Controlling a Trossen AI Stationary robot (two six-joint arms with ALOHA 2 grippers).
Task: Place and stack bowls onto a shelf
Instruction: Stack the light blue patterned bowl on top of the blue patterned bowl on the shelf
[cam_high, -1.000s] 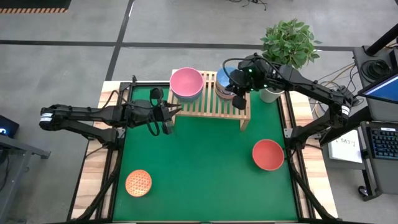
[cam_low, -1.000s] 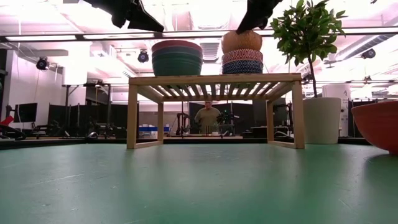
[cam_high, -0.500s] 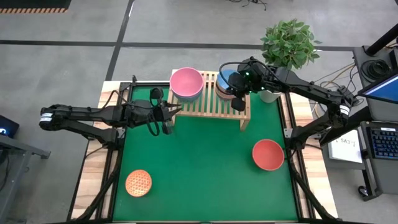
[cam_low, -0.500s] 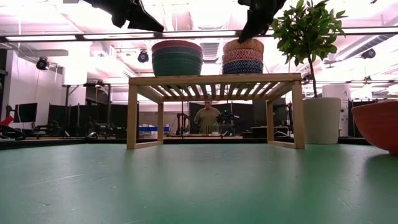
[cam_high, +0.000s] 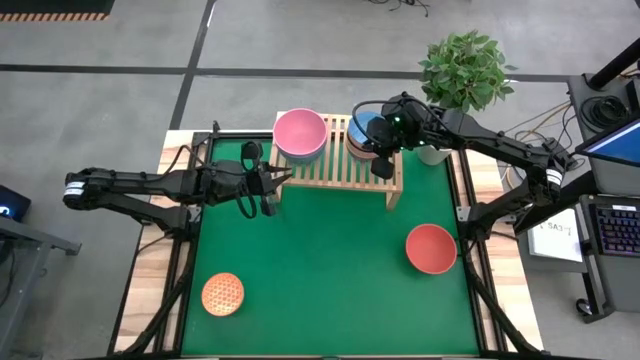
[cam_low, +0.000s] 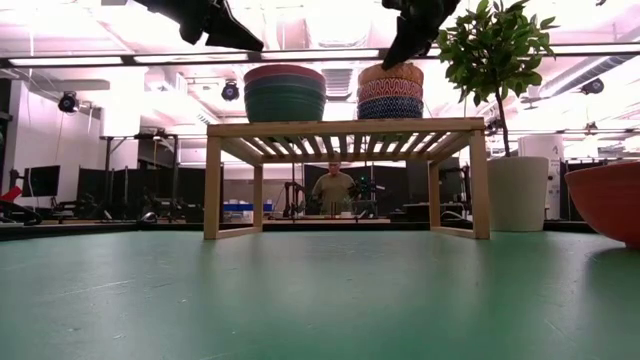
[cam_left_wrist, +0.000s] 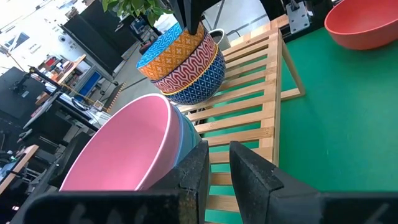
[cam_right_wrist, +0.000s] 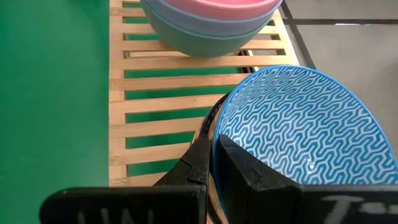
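While the right gripper (cam_high: 378, 150) pinches the rim of the blue bowl (cam_right_wrist: 298, 124) stacked at the shelf's (cam_high: 340, 168) three o'clock end, the left gripper (cam_high: 268, 184) waits, fingers slightly apart, at nine o'clock

Grey concrete floor (cam_high: 300, 40); potted plant (cam_high: 463, 68); bright ceiling lights (cam_low: 330, 20).

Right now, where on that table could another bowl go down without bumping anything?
The green mat is bare between the orange bowl and the red bowl, in front of the shelf. The shelf is crowded: pink stack one end, patterned stack under the right gripper the other. The left gripper waits beside it.
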